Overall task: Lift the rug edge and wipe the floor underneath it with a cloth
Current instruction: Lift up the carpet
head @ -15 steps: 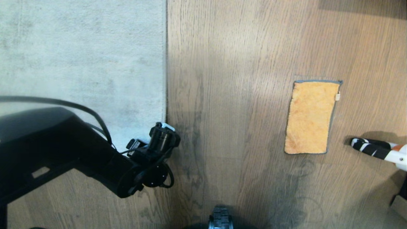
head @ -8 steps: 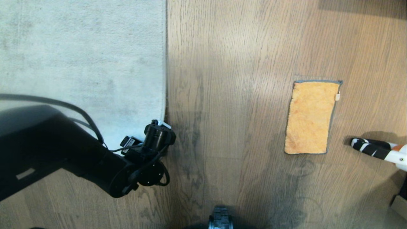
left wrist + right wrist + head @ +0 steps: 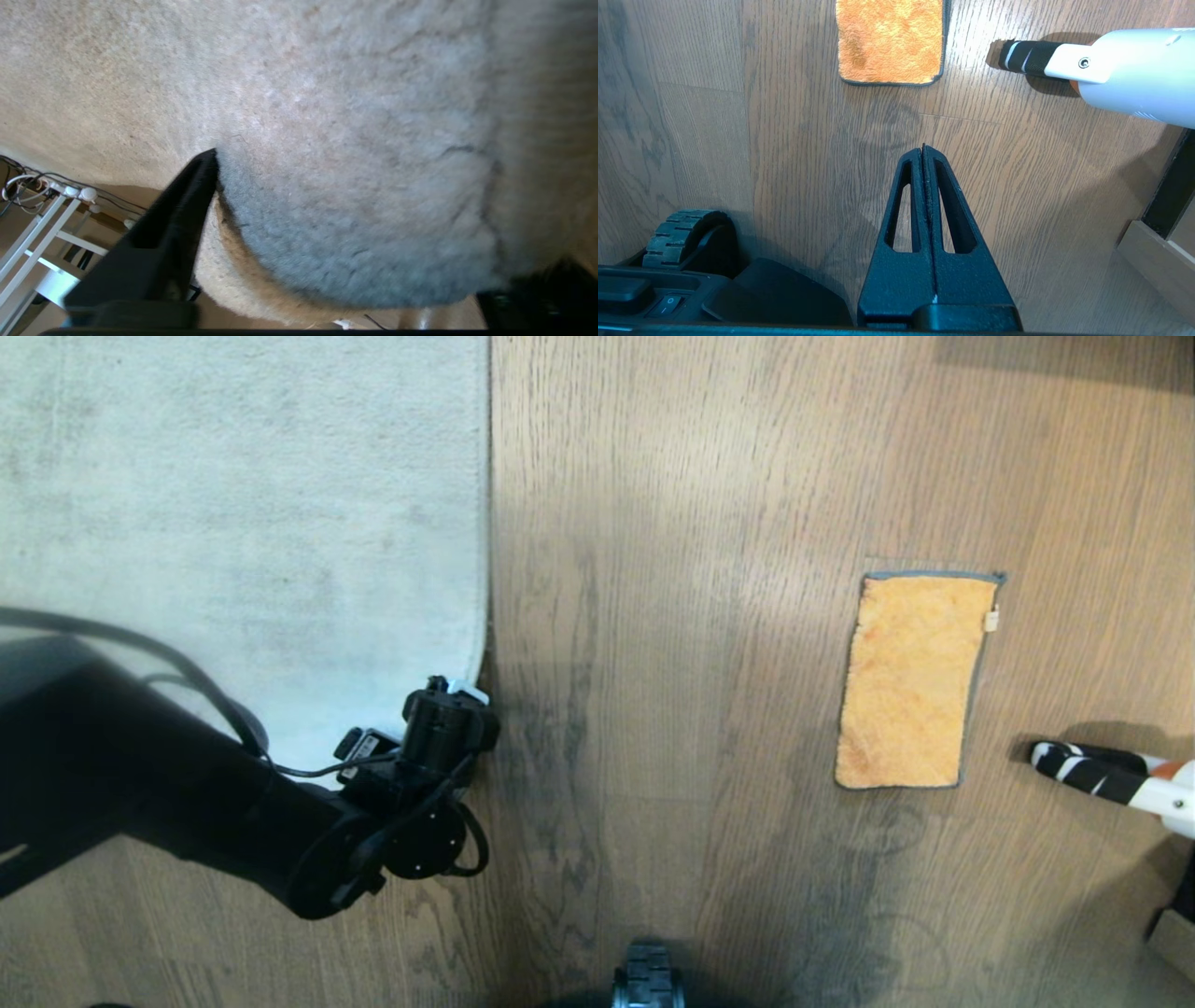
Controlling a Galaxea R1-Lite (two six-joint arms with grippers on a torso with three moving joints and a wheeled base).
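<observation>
Rug: rounded corner edge of the pale grey-beige short-pile rug [image 3: 471,658] lies on the grey-brown wood-grain plank floor [image 3: 653,709]; likely floppy yet heavy, best pinched at the border.
Left pincer [image 3: 355,242]: spread wide around the corner, not clamped.
Wrist view: shows pile between fingers, hidden from the head.
Orange fluffy microfibre cloth [image 3: 910,681]: flat, well apart; soft, light.
Right pincer [image 3: 923,154]: closed, empty.

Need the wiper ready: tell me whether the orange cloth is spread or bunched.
Spread. The cloth lies flat as a full rectangle on the floor, untouched; its grey edging shows along its sides.
</observation>
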